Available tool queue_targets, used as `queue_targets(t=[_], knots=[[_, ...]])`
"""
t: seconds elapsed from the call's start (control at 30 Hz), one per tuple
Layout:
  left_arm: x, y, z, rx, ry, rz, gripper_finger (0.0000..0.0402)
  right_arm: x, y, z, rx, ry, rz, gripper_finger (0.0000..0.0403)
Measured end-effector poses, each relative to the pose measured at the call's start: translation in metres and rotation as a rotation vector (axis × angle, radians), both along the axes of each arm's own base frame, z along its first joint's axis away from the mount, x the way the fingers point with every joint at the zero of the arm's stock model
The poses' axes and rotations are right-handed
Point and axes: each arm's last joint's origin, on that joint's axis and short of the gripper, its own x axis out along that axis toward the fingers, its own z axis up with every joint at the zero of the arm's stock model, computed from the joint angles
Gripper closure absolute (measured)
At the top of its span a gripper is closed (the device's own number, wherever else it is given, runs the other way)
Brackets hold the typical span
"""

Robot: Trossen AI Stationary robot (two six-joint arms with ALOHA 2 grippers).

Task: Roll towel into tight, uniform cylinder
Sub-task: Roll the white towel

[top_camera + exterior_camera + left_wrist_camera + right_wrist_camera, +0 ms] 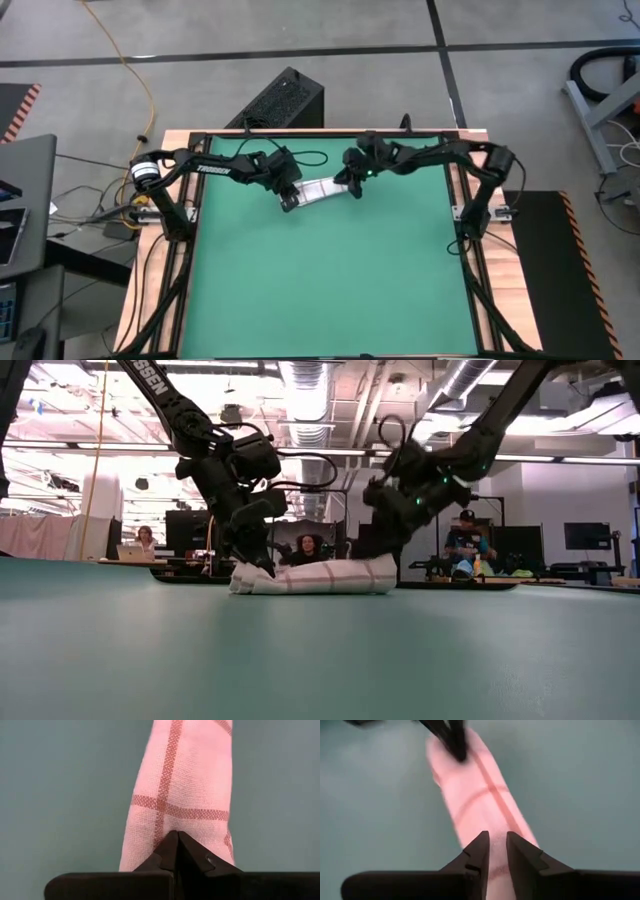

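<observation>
The towel lies rolled into a short cylinder on the green mat that covers the worktop, toward the mat's far edge and about midway across its width. In the low view the roll rests flat on the mat, its red grid lines showing along its side.

The left claw sits at the towel's left end with its fingers pressed together, their tips touching the cloth; whether any cloth is pinched between them cannot be told.

The right claw is at the towel's right end. Its fingers stand slightly apart above the roll, with pink cloth visible in the narrow gap.

Behind the worktop, three people sit at desks.
</observation>
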Motion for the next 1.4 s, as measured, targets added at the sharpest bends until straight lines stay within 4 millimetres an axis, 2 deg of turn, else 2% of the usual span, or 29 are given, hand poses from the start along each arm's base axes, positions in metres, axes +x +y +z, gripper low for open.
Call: queue_targets(t=[0.17,0.3,0.47,0.57,0.7,0.8,1.03,1.23,1.4], knots=[[0.000,0.000,0.000,0.005,0.006,-0.019,0.0401,-0.001,-0.013,-0.029,0.031,0.079,-0.075,0.0317],[-0.001,-0.001,-0.001,0.016,0.016,-0.045,0.0401,-0.004,-0.019,-0.044,0.116,0.116,-0.109,0.0317],[0.002,-0.007,-0.001,0.096,0.026,-0.179,0.0401,-0.005,-0.016,-0.041,0.132,0.144,-0.142,0.0317],[0.004,-0.008,0.000,0.105,0.006,-0.174,0.0401,-0.008,-0.014,-0.038,0.195,0.173,-0.196,0.0317],[0.006,-0.005,0.001,0.077,-0.038,-0.129,0.0402,-0.005,-0.001,-0.029,0.252,0.191,-0.263,0.0317],[0.006,-0.008,0.000,0.106,-0.018,-0.201,0.0401,0.001,0.013,-0.025,0.220,0.221,-0.311,0.0317],[0.005,-0.015,0.000,0.104,0.009,-0.286,0.0401,0.010,0.054,-0.034,0.156,0.301,-0.359,0.0317],[0.009,-0.020,-0.003,0.031,-0.100,-0.245,0.0402,-0.010,0.079,-0.059,0.237,0.212,-0.413,0.0317],[0.004,-0.035,-0.020,0.034,-0.242,-0.160,0.0402,-0.027,0.090,-0.071,0.242,0.102,-0.473,0.0317]])
